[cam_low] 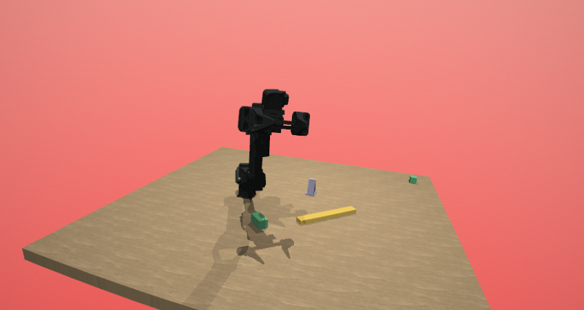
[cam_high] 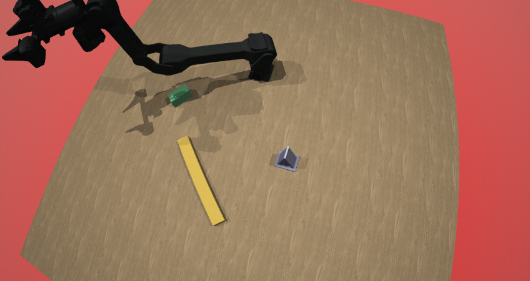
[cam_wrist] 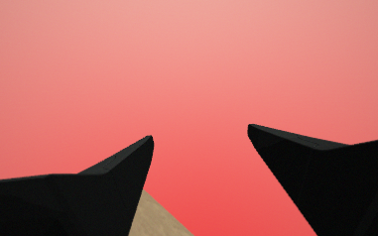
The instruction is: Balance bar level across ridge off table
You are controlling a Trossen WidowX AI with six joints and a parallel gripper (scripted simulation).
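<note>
The yellow bar (cam_high: 201, 180) (cam_low: 327, 215) lies flat on the table (cam_high: 352, 223) (cam_low: 142, 234), with nothing holding it. The small grey-lilac ridge (cam_high: 287, 158) (cam_low: 311, 187) stands upright on its square base, apart from the bar, to its right in the top view. Nothing rests on its narrow top edge. My gripper (cam_high: 5, 45) (cam_low: 286, 122) (cam_wrist: 199, 134) is open and empty, raised high and far from both bar and ridge. The wrist view shows both fingertips wide apart; neither bar nor ridge shows there.
A green block (cam_high: 180, 95) (cam_low: 259, 220) lies on the table below the arm, near the bar's far end in the top view. Another small green block (cam_low: 412, 180) sits near the table's far right corner in the exterior view. The arm's shadow crosses one end of the bar.
</note>
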